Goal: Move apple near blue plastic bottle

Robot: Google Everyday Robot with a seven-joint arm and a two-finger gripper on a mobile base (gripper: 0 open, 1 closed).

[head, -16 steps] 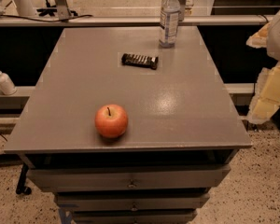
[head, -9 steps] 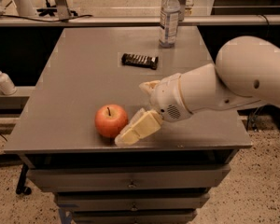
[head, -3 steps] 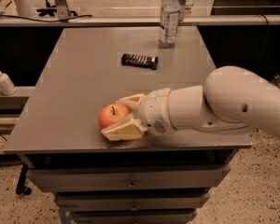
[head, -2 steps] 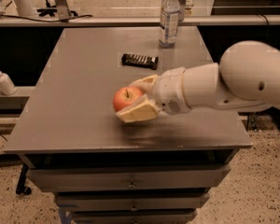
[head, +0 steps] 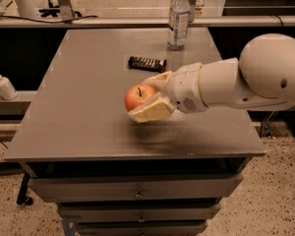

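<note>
**Apple coming off the counter**

The gripper (head: 147,98) is pinching the apple (head: 136,97) between its jaws. It is carrying the apple away from the counter's (head: 78,117) front edge toward the blue plastic bottle (head: 178,18), which is still well apart at the back edge.

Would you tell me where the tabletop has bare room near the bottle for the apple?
Left of the blue plastic bottle, behind the dark bar, the table is bare. The gripper holding the apple crowds the middle.
</note>
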